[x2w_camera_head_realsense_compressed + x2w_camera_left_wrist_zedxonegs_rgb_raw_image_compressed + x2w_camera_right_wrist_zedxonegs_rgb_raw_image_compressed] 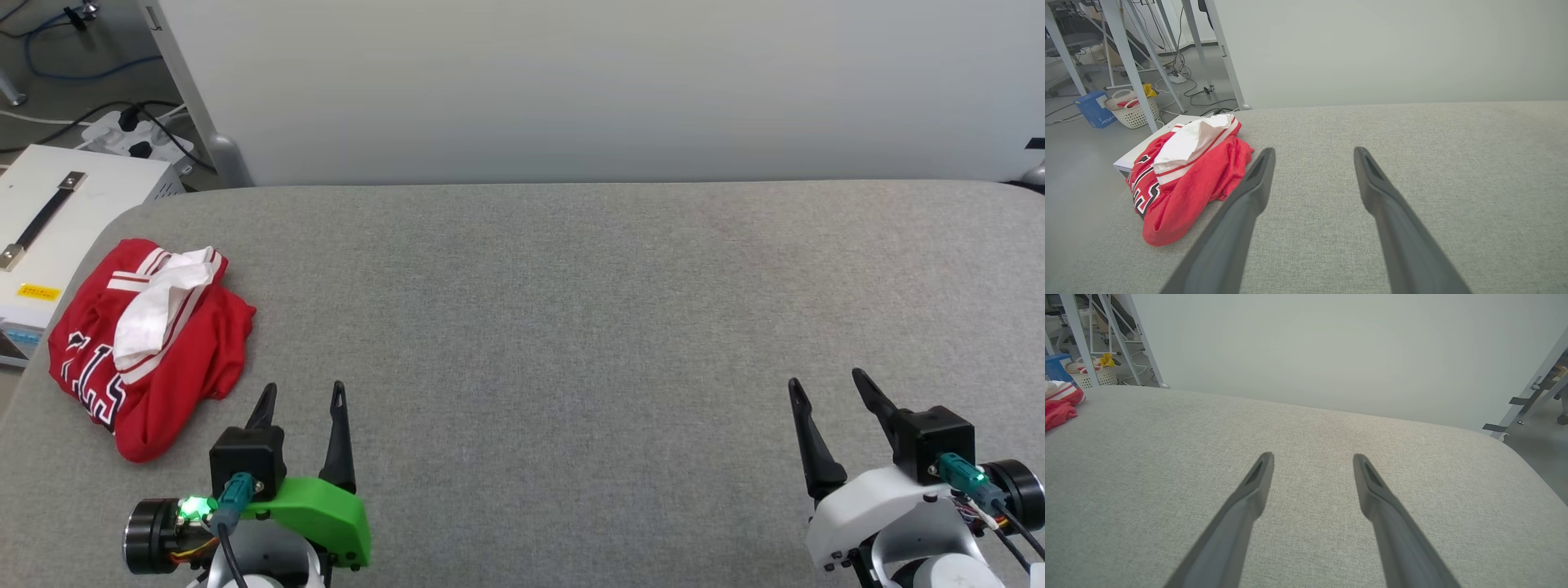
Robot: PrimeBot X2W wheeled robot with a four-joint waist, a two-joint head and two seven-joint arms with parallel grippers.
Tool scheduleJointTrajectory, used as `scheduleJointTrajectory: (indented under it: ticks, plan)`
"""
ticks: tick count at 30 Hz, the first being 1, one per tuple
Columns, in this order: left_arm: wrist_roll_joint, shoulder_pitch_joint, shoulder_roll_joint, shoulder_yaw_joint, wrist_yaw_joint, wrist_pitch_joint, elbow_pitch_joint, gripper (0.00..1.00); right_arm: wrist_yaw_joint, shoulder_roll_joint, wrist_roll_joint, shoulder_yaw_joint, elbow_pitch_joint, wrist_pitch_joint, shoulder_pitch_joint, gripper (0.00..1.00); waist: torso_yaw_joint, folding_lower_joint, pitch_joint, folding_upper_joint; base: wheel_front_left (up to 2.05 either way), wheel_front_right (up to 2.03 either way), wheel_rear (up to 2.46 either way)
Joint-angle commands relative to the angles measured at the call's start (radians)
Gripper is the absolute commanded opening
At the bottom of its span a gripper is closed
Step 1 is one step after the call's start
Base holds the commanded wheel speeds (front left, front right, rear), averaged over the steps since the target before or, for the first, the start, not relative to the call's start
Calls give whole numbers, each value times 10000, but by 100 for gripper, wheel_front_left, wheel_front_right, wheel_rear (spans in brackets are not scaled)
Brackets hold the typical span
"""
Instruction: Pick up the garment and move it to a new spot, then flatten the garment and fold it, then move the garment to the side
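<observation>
The garment (151, 347) is a red jersey with a white sleeve and black lettering, bunched in a heap near the left edge of the grey table (571, 327). In the left wrist view the garment (1184, 179) lies just left of my fingers. My left gripper (304, 394) stands open at the lower left, a little right of the heap and apart from it, nothing between its fingers. My right gripper (826, 380) stands open at the lower right over bare cloth. The right wrist view catches the garment (1059, 406) at its far left edge.
A white box (49, 220) with a strap handle stands beside the table's left edge, with a power strip (135, 135) and cables on the floor behind it. A pale wall panel (612, 82) runs along the table's far edge. A laundry basket (1133, 110) sits on the floor.
</observation>
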Motion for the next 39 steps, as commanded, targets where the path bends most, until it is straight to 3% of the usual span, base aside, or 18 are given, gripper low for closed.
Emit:
scheduleJointTrajectory:
  ticks: [1, 39]
  plan:
    - [-42, -18, -2, -13, 77, -102, -22, 100, 0, 0, 93, -41, -28, -95, -1, 100, -1, 0, 5, 0, 0, 0, 0]
    - [-487, -68, -16, -229, 362, -929, 2, 100, -3, 4, 1192, -263, -397, -910, 278, 100, 33, 0, 80, 0, 0, 0, 0]
